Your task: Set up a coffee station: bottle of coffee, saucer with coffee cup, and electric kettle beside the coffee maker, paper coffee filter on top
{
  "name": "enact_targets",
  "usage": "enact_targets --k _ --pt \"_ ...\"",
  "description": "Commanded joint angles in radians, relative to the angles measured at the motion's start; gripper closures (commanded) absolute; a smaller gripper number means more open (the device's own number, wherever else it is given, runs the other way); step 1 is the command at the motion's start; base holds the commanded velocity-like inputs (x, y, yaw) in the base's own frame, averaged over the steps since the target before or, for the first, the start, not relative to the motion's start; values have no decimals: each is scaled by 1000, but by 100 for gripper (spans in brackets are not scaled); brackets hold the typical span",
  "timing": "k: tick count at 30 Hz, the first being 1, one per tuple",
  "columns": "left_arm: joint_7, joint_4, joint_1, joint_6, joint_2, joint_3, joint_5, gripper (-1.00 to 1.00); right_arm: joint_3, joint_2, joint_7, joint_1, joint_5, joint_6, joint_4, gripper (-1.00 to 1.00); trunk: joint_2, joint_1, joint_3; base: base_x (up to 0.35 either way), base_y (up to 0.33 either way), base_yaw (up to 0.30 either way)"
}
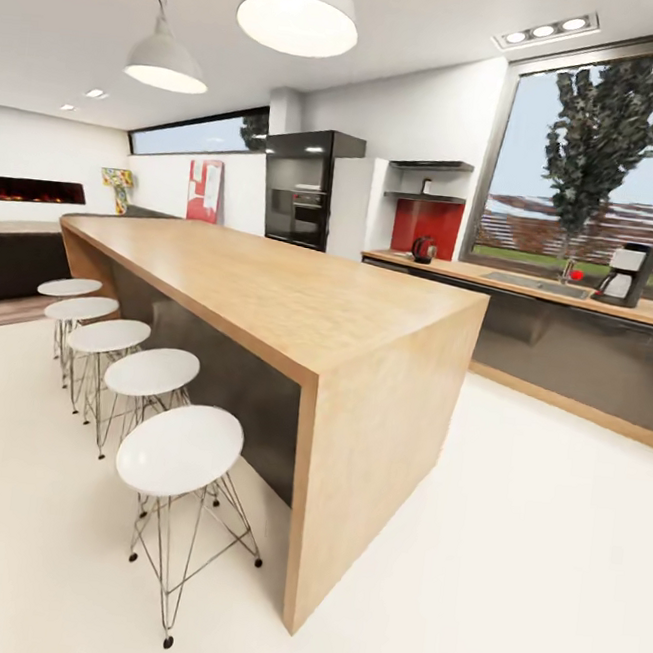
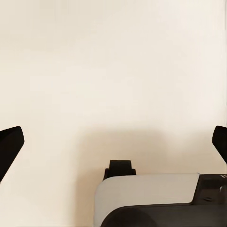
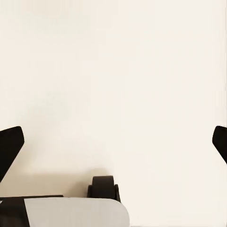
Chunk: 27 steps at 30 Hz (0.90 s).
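While both pincers, left pincer point(image 2: 113, 142) and right pincer point(image 3: 113, 142), hang spread apart over bare floor point(image 2: 113, 56), the coffee maker point(image 1: 627, 275) and red electric kettle point(image 1: 424, 248) stand far ahead on the back desk point(image 1: 532, 285), beyond the wooden island point(image 1: 299, 304).

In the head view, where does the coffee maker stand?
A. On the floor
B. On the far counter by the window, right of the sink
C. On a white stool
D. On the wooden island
B: the coffee maker sits on the far counter under the window, just right of the sink; the red kettle stands further left on the same counter.
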Motion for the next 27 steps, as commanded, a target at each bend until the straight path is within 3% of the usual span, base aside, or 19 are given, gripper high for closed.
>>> enact_targets --k 1,15,27 --pt "0 -1 1 -1 0 1 0 -100 0 0 -1 -1 -1 -1 0 -100 0 0 -1 0 0 -256" --pt "0 -1 1 -2 0 1 -1 -100 0 0 -1 -1 0 -3 0 -100 0 0 -1 0 -5 -238" --pt "0 -1 1 -2 -2 1 -1 -100 0 0 -1 0 1 -3 0 -100 0 0 -1 0 -199 -89"
